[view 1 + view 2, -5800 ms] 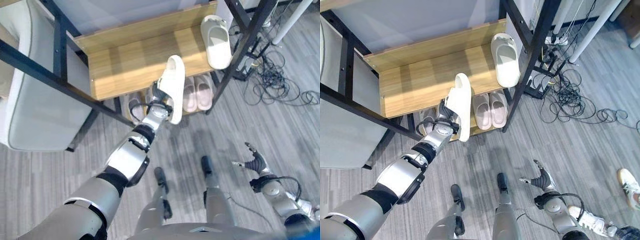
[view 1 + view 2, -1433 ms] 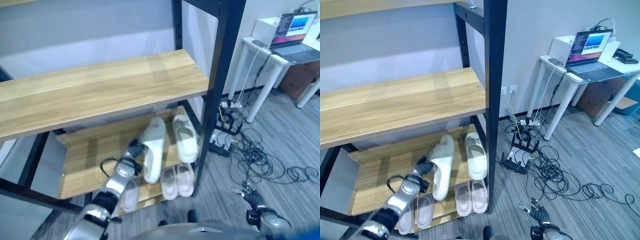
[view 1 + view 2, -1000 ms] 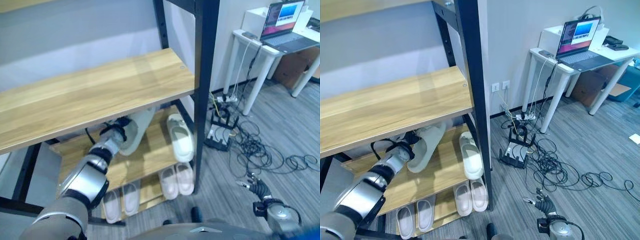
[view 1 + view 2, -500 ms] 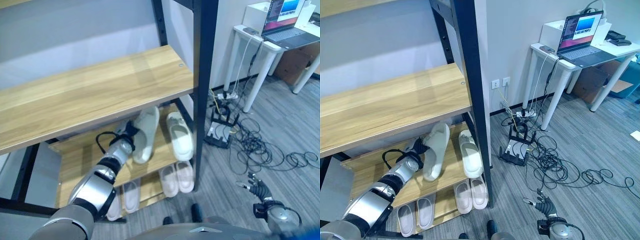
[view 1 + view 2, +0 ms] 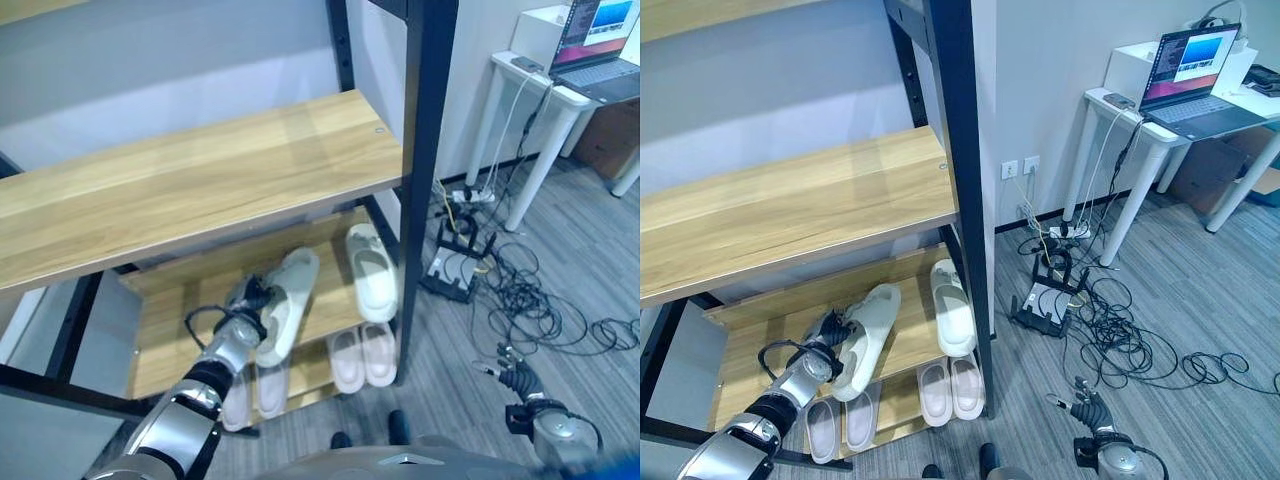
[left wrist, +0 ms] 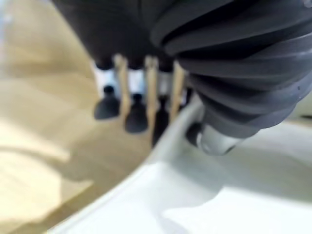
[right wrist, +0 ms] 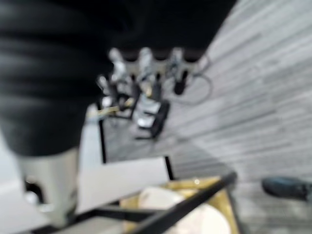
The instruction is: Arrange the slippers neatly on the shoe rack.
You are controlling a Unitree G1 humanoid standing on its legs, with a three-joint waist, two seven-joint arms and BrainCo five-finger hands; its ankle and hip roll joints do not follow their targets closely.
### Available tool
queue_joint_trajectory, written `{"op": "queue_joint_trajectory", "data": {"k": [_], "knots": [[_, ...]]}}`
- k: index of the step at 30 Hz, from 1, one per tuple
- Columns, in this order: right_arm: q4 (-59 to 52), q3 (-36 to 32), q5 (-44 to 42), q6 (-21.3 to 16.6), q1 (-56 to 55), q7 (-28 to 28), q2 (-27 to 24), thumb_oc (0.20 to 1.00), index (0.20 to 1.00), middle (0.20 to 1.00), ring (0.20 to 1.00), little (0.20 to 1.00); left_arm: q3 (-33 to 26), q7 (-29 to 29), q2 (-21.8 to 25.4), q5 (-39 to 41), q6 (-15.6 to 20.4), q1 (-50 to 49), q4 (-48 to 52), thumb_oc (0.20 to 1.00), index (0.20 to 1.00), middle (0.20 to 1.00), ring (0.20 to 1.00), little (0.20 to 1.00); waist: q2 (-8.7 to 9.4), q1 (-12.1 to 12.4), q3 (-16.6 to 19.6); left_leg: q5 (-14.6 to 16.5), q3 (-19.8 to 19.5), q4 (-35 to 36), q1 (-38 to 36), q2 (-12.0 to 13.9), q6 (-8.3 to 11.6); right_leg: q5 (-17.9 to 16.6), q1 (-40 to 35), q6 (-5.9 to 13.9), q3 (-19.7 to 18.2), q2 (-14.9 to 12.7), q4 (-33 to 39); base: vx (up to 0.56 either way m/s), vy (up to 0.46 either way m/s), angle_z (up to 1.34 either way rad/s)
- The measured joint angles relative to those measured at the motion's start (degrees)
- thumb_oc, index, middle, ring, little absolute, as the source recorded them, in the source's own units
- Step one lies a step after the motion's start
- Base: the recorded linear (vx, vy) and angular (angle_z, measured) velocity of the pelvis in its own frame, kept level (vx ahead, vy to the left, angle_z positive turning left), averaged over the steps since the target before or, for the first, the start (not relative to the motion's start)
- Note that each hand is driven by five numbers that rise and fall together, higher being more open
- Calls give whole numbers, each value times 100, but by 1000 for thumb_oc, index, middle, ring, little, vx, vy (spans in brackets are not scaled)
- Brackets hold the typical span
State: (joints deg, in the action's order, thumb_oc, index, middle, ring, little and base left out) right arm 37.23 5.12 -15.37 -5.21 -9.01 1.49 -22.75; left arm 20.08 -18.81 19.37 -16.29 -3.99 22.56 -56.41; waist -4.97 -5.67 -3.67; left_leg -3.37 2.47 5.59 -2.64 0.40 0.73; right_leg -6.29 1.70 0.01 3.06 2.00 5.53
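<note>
Holding one slipper [image 5: 283, 303], left hand [image 5: 246, 305] nears one shelved slipper [image 5: 371, 272].

You get even, soft indoor light from above in both eye views; the upper shelf [image 5: 200, 180] shades the shelf beneath it. Both wrist views are badly blurred, and the laptop screen [image 5: 1200, 48] glows bright.

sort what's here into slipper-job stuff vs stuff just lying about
Job:
- white slipper held by left robot hand
- second white slipper on middle shelf
- shoe rack
- two slipper pairs on bottom shelf

Lying about:
- laptop on white table
- floor cables
- idle right robot hand
</note>
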Motion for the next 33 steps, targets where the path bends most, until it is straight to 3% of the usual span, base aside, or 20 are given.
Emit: {"op": "queue_joint_trajectory", "data": {"k": [12,17,18,19,20,33], "knots": [[80,228,-9,5,60,-10,3,1000,1000,1000,1000,1000,465,17,-313,396,-11,937,-963,200,200,200,200,200,60,-212,64,5,25,-2,14,0,-7,-1,-10,2,-8,-1,-1,3,-1,0],[136,285,-11,19,115,-30,-2,1000,1000,1000,1000,1000,462,21,-452,690,-11,1180,-1319,200,200,200,200,200,-21,-351,127,22,53,-2,15,1,1,1,10,0,-55,8,-1,18,-8,-5],[159,307,-11,20,119,-31,-3,1000,1000,1000,1000,1000,462,22,-491,703,-10,1213,-1331,225,225,225,225,225,-27,-346,132,22,53,-2,15,1,2,1,9,0,-55,8,-2,0,0,0],[186,342,-11,20,131,-36,-3,1000,1000,1000,1000,1000,462,23,-516,753,-9,1234,-1338,922,922,922,922,922,-33,-352,136,22,56,-2,14,1,2,3,10,-4,-56,8,-2,0,0,0],[216,383,-11,20,141,-51,-2,1000,1000,1000,1000,1000,462,23,-532,820,-9,1251,-1339,1000,1000,1000,1000,1000,-42,-368,142,22,62,-2,14,2,2,6,11,-9,-57,8,-1,0,0,0],[274,597,-3,25,221,-132,-19,1000,1000,1000,1000,1000,592,19,-314,873,61,1849,-1435,1000,1000,1000,1000,1000,-64,-279,224,24,71,-1,0,3,1,1,-9,-1,-49,6,-2,0,0,0]]}}
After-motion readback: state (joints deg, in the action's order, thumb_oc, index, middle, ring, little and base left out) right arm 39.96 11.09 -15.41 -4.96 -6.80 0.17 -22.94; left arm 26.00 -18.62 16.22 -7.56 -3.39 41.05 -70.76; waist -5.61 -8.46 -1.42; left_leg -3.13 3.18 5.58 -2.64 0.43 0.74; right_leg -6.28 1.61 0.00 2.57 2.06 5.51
